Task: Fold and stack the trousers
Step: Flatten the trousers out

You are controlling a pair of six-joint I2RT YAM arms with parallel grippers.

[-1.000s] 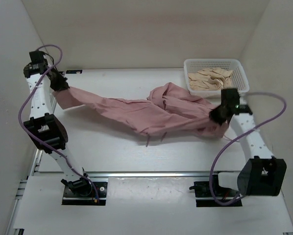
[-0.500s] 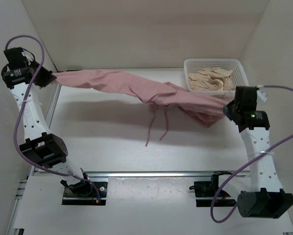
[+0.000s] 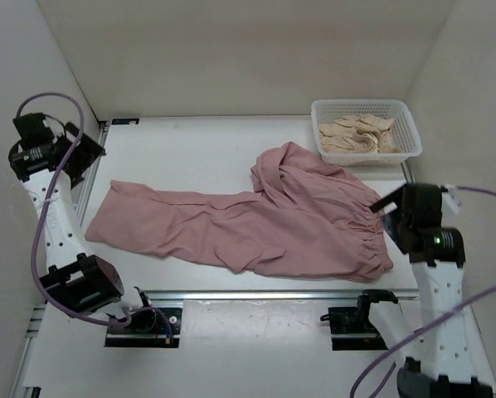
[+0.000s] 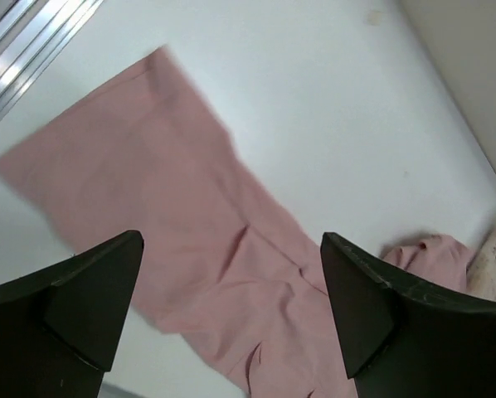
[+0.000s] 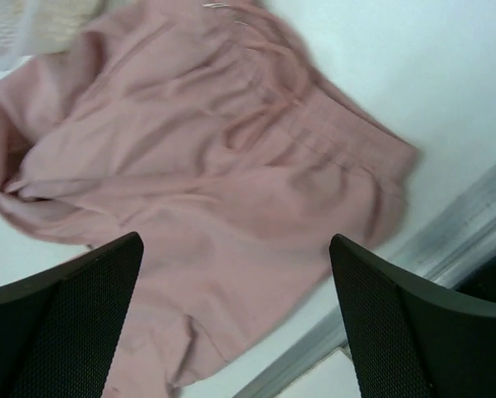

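Observation:
The dusty-pink trousers (image 3: 256, 224) lie loose on the white table, legs stretched to the left and the gathered waist at the right near the front edge. A fold of cloth is bunched up at the back by the basket. My left gripper (image 3: 84, 154) hangs open above the table's left edge, apart from the leg ends. In the left wrist view the trousers (image 4: 215, 249) lie far below the open left gripper (image 4: 231, 240). My right gripper (image 3: 387, 209) stands open above the waist. The right wrist view shows the waistband (image 5: 331, 133) beneath the open right gripper (image 5: 235, 240), nothing held.
A white basket (image 3: 407, 124) with beige garments (image 3: 356, 134) stands at the back right. A metal rail (image 3: 256, 294) runs along the table's front edge. Walls close in on the left, right and back.
Both grippers have opened and let go of the trousers. The cloth, held stretched in the air half a second ago, has dropped flat onto the table. Both arms have pulled back.

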